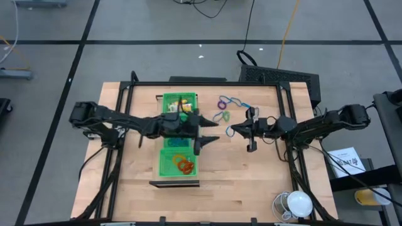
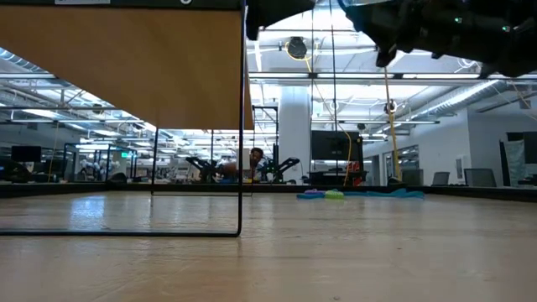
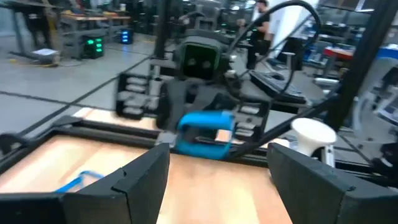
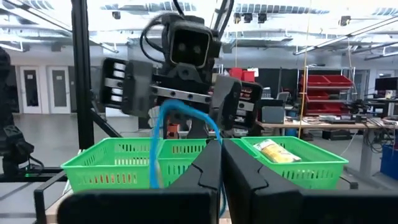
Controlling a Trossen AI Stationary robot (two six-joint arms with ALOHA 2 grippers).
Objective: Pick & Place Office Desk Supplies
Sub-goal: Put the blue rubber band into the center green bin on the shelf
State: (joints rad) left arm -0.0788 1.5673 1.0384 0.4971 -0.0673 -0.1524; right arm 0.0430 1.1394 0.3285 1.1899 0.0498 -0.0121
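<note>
Carrying a blue loop point(image 4: 163, 134) toward the green tray point(image 1: 179, 143) looks like the step in hand: the right gripper point(image 1: 231, 130), at centre frame in the high view, has its fingers pinched tight on the thin, limp band, just right of the tray. The left gripper point(image 1: 212, 132) hangs over the tray's right edge, fingers wide and empty. Next comes a handover of the loop to the left gripper. More loops point(image 1: 227, 107) lie on the wooden table point(image 1: 251, 182) at upper centre; orange ones point(image 1: 183, 164) sit in the tray's lower mesh compartment.
</note>
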